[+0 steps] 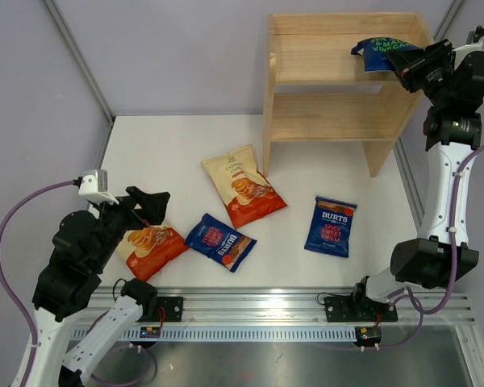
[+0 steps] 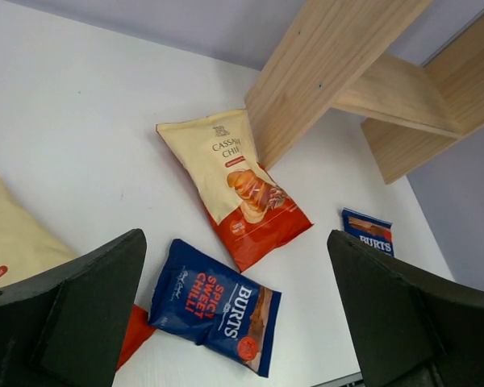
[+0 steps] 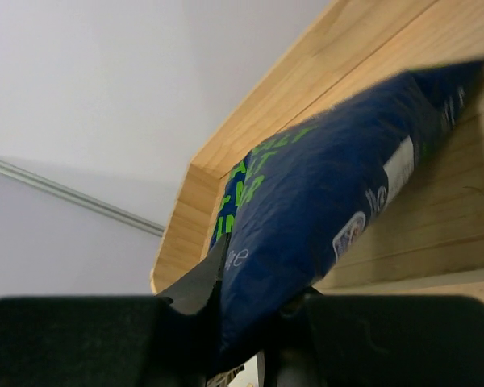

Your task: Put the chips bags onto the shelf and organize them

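Right pincer: clamped shut on near end of dark blue bag with green lettering. Bag stretches away from pincer, tilted, over top tier of shelf; whether it touches the boards is unclear.

Left pincer: jaws spread wide, nothing held, hovering over bench. Directly beneath it, cream-and-red bag, partly hidden. Just to its right, Burts bag lying flat. Farther ahead, second cream-and-red bag, near shelf's left side panel. Well to the right, second Burts bag, apart from the others.

A robot lab cell: white table, grey panel walls, aluminium mounting rail.
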{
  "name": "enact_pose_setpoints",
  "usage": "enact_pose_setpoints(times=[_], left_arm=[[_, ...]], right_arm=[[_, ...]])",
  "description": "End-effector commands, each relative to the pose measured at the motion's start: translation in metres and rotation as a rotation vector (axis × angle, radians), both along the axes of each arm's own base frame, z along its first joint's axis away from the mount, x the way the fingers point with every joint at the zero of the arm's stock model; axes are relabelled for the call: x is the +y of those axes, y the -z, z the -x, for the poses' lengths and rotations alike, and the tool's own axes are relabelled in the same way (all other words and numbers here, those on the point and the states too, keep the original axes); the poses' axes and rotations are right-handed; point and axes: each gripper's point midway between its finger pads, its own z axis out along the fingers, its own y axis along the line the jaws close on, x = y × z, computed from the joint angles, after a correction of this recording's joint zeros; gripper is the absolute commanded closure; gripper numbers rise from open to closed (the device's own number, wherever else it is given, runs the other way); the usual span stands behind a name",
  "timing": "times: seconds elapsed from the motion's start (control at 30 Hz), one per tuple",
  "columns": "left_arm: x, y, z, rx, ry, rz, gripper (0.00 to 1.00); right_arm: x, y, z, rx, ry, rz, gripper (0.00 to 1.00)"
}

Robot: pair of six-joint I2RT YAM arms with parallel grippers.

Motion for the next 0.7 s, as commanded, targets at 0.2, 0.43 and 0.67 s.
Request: enact_pose_setpoints(times=[0.2, 0.43, 0.67], left_arm=[[0.003, 0.029, -0.014, 0.034, -0.014, -0.111, 0.01], [0.001, 0.045, -0.020, 0.063, -0.015, -0.130, 0.01], [-0.002, 0.066, -0.024, 0.102, -0.008, -0.148, 0.01]], right_arm=[[-0.031, 0.026, -0.020, 0.091, 0.142, -0.073, 0.84], [-0.049, 0.059, -0.039, 0.238, 0.205, -0.138, 0.80], [-0.074, 0.068, -0.047, 0.304, 0.276, -0.178, 0.74]])
